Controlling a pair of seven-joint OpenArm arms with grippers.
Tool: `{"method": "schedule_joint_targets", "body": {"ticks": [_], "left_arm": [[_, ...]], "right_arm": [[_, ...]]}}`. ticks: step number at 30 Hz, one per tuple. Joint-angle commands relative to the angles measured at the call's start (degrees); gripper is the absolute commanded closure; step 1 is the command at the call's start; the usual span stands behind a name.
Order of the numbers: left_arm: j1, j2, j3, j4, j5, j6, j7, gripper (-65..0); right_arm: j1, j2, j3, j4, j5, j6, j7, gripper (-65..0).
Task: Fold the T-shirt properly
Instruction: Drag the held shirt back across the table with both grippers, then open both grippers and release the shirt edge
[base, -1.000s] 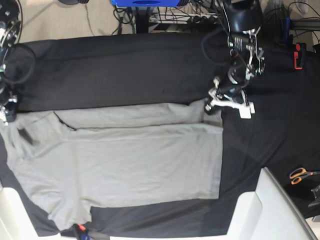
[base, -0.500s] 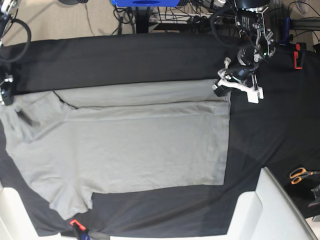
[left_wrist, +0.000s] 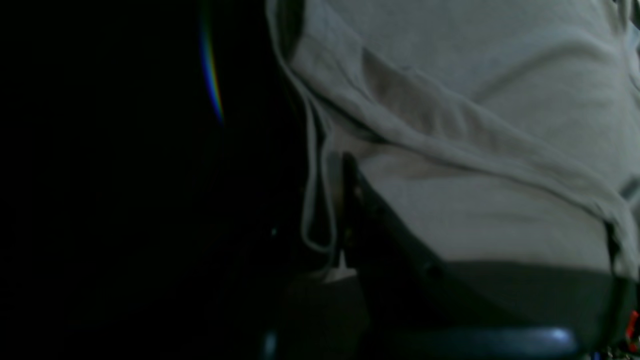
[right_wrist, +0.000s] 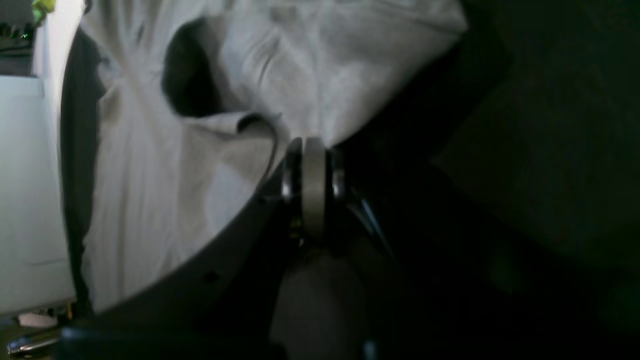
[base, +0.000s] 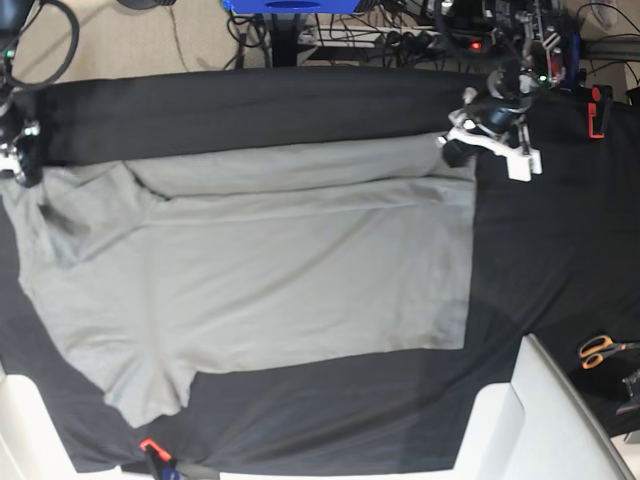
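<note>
Pulled wider and flatter than a second ago: shirt (base: 250, 270) now spread across the black cloth (base: 300, 105) on the surface, far edge dragged farther back.

At the left, right hand (base: 18, 160) clamped shut on the collar-side corner, moved away from the near side.

At the right, left hand (base: 462, 150) closed on the far hem corner, carried back and rightward.

Flap along the far edge already folded over; likely straightening before the next fold.
</note>
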Motion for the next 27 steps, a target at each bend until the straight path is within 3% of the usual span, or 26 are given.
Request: {"method": "schedule_joint_targets", "body": {"ticks": [1,15,19,27], "left_arm": [[0.98,-0.85,-0.20,1.49,-0.75,-0.23,-0.80,0.0],[5.38,-5.86,-0.29,5.18,-0.84,-0.23,-0.89,0.0],[5.38,-7.18,-0.29,5.27,-0.84,-0.23,-0.89,0.0],[7.05,-8.06,-0.29,7.03,-0.84,-0.41,-0.89,0.0]], "right_arm": [[-1.00,0.35,0.43,1.70,0.77,0.13,0.92,-0.2],[-10.32,-5.10,0.43,13.48,0.86,-0.22,1.19,-0.2],[-11.46,-6.86,3.68,16.03,0.77,-0.22,0.75,-0.2],[-12.87,-7.30,6.58,17.26,0.68,-0.22,-3.47,-0.2]]}}
